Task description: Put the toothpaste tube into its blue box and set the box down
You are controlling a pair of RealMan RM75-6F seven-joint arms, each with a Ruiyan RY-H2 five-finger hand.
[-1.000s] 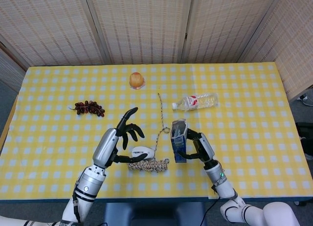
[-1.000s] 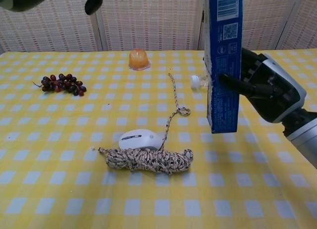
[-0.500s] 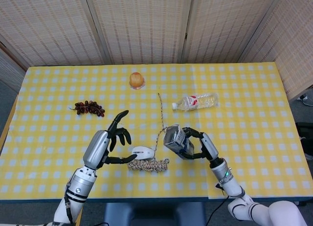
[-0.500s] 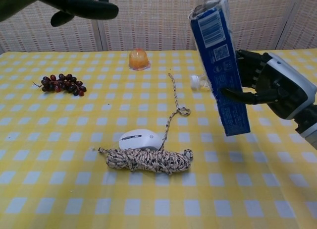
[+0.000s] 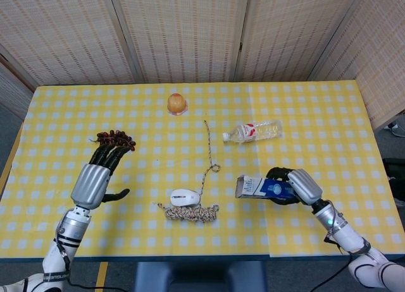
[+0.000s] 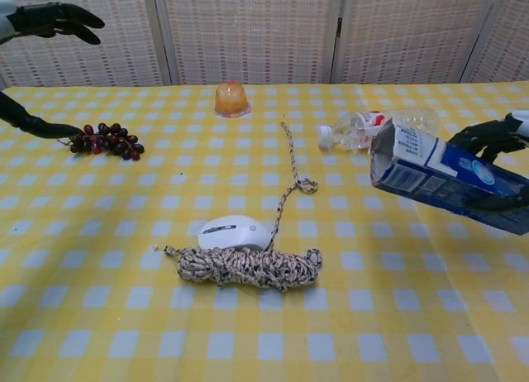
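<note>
My right hand (image 5: 299, 185) (image 6: 506, 136) grips the blue toothpaste box (image 5: 262, 187) (image 6: 446, 179), which lies nearly flat with its open flap end pointing left, just above the yellow checked table (image 5: 316, 115). No toothpaste tube shows outside the box; I cannot tell from these views whether it is inside. My left hand (image 5: 98, 178) (image 6: 50, 20) is open, fingers spread, hovering at the table's left side near the grapes, holding nothing.
A white mouse (image 5: 185, 195) (image 6: 236, 231) lies against a coiled rope bundle (image 5: 190, 211) (image 6: 244, 266), whose cord runs toward the back. A water bottle (image 5: 253, 131) (image 6: 376, 123), a jelly cup (image 5: 177, 103) (image 6: 232, 99) and dark grapes (image 5: 115, 139) (image 6: 106, 139) lie farther back.
My right hand has swung the box from upright down to almost horizontal and carried it right. My left hand has drawn back to the left, away from the mouse.
</note>
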